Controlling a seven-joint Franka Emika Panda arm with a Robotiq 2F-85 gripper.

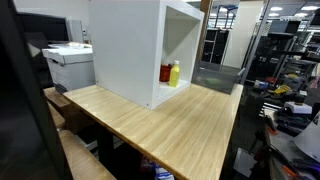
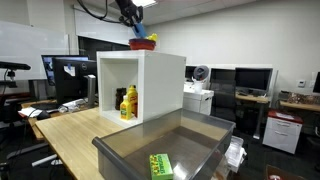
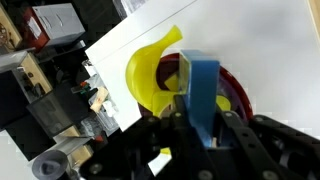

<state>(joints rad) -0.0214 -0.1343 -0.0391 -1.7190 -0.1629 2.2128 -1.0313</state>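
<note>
My gripper (image 3: 200, 128) is shut on a flat blue piece (image 3: 201, 85) that stands upright between its fingers. Just beyond it a yellow curved scoop-like item (image 3: 150, 75) lies in a red dish (image 3: 234, 97) on the white cabinet top (image 3: 250, 40). In an exterior view the gripper (image 2: 135, 24) hangs over the top of the white cabinet (image 2: 160, 80), with the blue piece (image 2: 138, 32) touching or just above the red dish (image 2: 143, 44). Whether the blue piece rests in the dish I cannot tell. The arm is out of frame above the cabinet (image 1: 125, 50) in an exterior view.
The cabinet stands on a wooden table (image 1: 170, 125). Its open compartment holds a yellow bottle (image 1: 175, 72) and a red one (image 1: 166, 73). A grey bin (image 2: 190, 140) with a green packet (image 2: 160, 166) sits in the foreground. A printer (image 1: 68, 60) and desks surround the table.
</note>
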